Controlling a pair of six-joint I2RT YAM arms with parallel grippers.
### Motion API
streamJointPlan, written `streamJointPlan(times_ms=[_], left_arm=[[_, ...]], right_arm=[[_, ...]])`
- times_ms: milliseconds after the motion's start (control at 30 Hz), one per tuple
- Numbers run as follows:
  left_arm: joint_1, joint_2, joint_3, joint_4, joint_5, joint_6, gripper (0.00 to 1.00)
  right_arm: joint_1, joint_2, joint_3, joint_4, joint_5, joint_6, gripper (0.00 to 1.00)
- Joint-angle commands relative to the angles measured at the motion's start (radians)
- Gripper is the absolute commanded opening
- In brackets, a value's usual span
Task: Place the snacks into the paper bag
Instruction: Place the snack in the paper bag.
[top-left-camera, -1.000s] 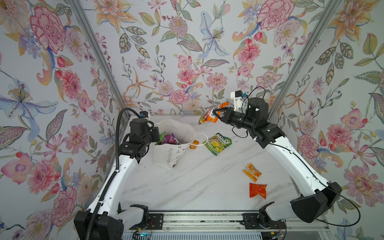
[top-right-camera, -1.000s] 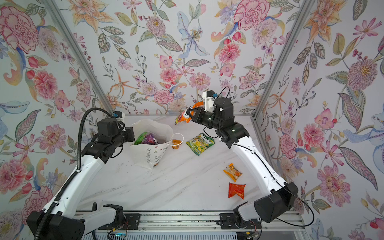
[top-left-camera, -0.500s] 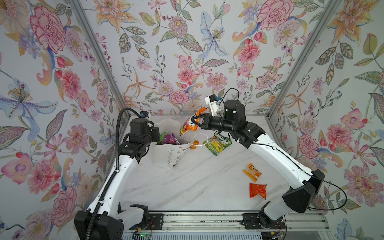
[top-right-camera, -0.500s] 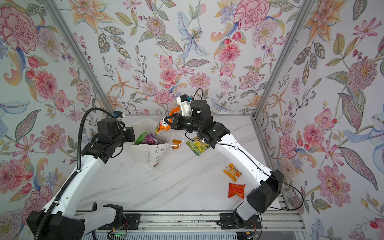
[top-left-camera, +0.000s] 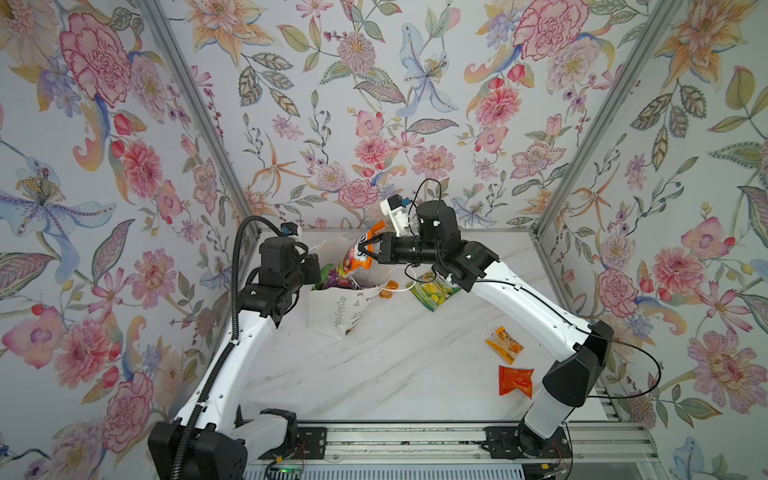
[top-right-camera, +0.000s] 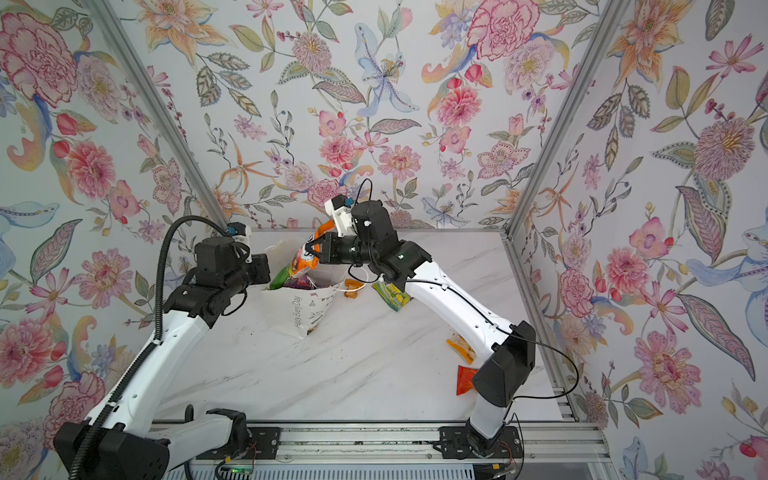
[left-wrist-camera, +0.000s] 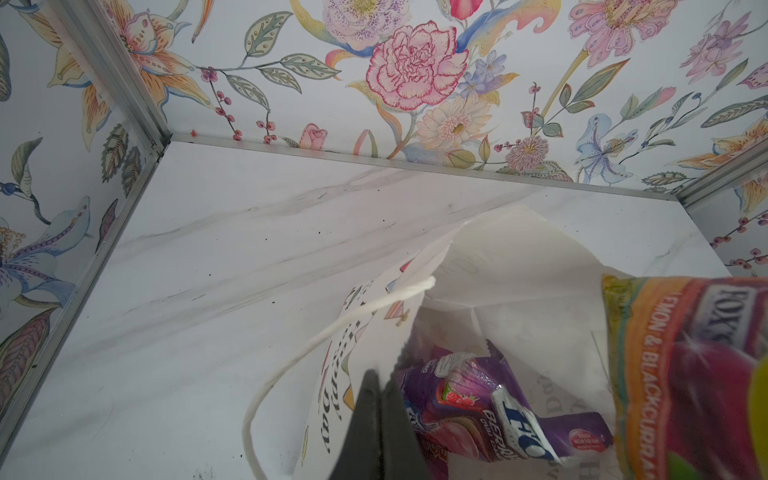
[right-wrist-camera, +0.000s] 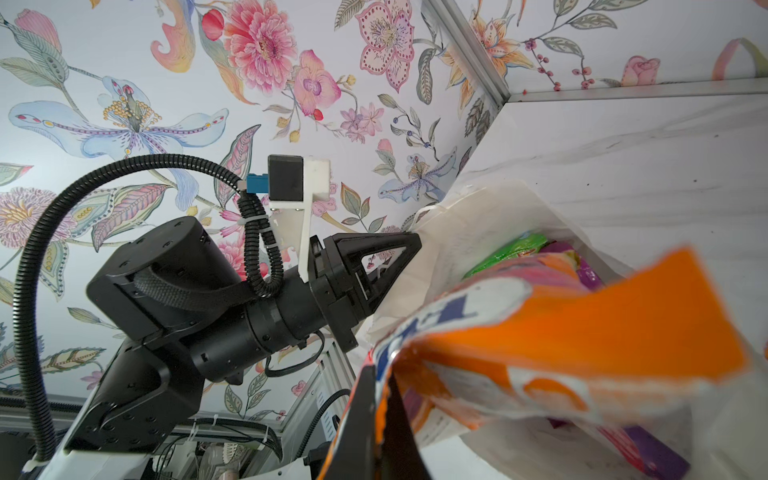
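- L gripper (left-wrist-camera: 376, 384): jaws pinched together on left rim of paper bag (top-left-camera: 340, 309). Bag sits far-left on tabletop (top-left-camera: 374, 374), mouth pulled open. Purple packet (left-wrist-camera: 498, 409) & green packet (right-wrist-camera: 509, 249) lie inside.
- R gripper (top-left-camera: 369, 249): jaws clamped on orange packet (top-left-camera: 356, 259), gripping one long edge approx mid-length. Top corner sticks up above jaws. Lower end hangs below them at bag mouth, over the packets inside.
- Step in hand, by the look: drop-in. Best done by lowering till packet's lower end is well below rim, then opening jaws. L side shouldn't slacken the rim, as the bag looks crumpled & soft and could fold shut.
- Right of bag: small orange sachet (top-left-camera: 388, 286) just beside it, yellow-green packet (top-left-camera: 434, 291) partly under R arm. Near-right, well apart: orange sachet (top-left-camera: 504, 340) & red-orange sachet (top-left-camera: 515, 380), not yet packed.
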Motion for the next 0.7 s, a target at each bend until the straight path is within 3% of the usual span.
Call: streamJointPlan(times_ms=[0, 300, 667], left_arm=[[0.009, -0.028, -0.009, 0.057, 0.023, 0.009, 0.00], [0.008, -0.037, -0.015, 0.069, 0.039, 0.016, 0.00], [0.010, -0.048, -0.028, 0.077, 0.046, 0.015, 0.00]], right_arm=[[0.010, 0.020, 0.049, 0.022, -0.022, -0.014, 0.00], [0.004, 0.105, 0.128, 0.016, -0.054, -0.013, 0.00], [0.006, 0.210, 0.255, -0.075, 0.014, -0.053, 0.00]])
